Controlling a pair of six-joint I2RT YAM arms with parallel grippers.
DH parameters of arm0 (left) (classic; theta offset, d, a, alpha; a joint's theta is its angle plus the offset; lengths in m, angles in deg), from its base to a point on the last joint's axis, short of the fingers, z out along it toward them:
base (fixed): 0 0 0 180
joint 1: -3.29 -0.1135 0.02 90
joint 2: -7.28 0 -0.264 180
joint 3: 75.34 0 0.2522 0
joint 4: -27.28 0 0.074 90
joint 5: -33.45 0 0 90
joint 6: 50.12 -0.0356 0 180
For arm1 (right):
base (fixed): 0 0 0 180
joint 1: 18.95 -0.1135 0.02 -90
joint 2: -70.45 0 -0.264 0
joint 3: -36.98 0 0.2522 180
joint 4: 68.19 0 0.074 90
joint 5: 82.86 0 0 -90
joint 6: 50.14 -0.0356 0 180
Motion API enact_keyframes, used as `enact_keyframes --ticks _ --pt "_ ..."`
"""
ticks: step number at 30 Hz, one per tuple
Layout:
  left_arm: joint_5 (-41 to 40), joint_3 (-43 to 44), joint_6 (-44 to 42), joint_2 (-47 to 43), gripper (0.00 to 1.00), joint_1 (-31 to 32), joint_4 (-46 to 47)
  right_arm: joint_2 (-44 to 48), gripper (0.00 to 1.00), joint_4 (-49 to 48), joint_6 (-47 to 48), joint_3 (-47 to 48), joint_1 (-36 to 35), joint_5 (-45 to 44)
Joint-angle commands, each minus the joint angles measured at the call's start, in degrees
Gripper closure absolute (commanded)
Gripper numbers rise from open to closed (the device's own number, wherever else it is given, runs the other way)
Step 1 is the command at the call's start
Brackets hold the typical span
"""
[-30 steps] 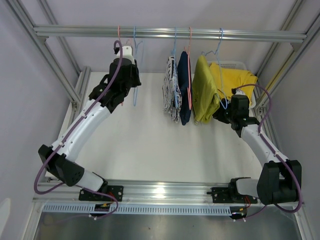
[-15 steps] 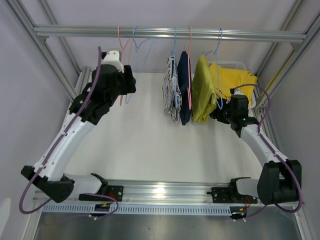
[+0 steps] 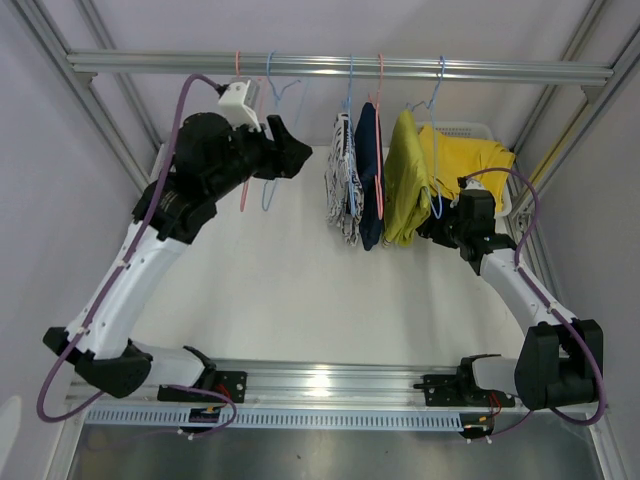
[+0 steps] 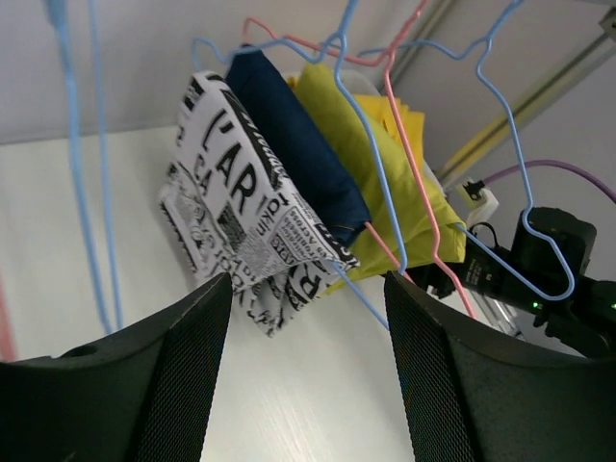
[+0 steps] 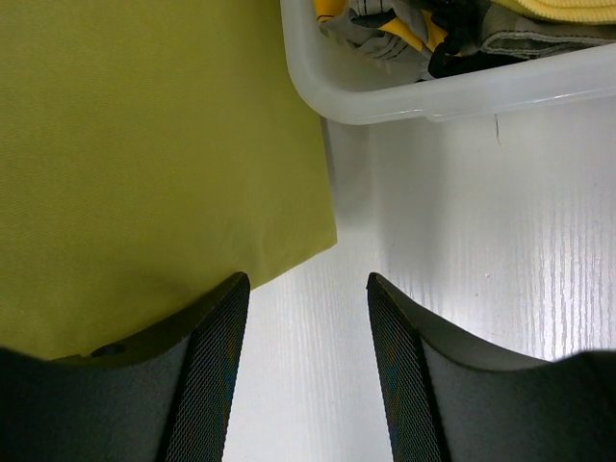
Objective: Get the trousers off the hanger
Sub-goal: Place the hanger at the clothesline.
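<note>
Three trousers hang folded on hangers from the top rail (image 3: 340, 67): a black-and-white print pair (image 3: 342, 190), a dark navy pair (image 3: 368, 185) and a mustard-olive pair (image 3: 404, 185). Bright yellow trousers (image 3: 472, 157) lie in the white basket (image 3: 470, 127) behind them. My left gripper (image 3: 297, 155) is open with nothing between its fingers, just left of the print pair (image 4: 241, 202). The right gripper (image 5: 308, 289) is open too, its left finger against the lower corner of the olive cloth (image 5: 144, 144).
Two bare hangers, one pink (image 3: 244, 195) and one blue (image 3: 268, 195), dangle behind my left wrist. The basket (image 5: 433, 91) holds camouflage and yellow cloth. Frame posts stand at both sides. White tabletop (image 3: 300, 290) lies below the garments.
My left arm has swung right, away from the bare hangers toward the hanging trousers, and its jaws have widened. The right gripper's jaws have widened a little beside the olive pair.
</note>
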Motion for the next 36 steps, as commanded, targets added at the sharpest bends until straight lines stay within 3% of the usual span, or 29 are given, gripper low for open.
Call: enact_keyframes --ticks 1,13,20,36 --pt "8.0 2.3 3.6 4.4 0.31 0.2 3.3 0.5 0.43 -1.0 0.2 -0.2 -0.6 0.2" --pt "21.0 3.1 11.5 14.8 0.33 0.2 16.3 0.0 0.43 -1.4 0.1 -0.4 -1.1 -0.3" --pt "21.7 1.1 13.5 16.3 0.33 0.1 22.1 1.0 0.43 -1.5 0.2 -0.6 -1.4 -1.1" --pt "32.9 -5.3 23.6 20.9 0.50 -3.1 37.0 -0.1 0.39 -1.0 0.4 -0.6 -1.7 -2.7"
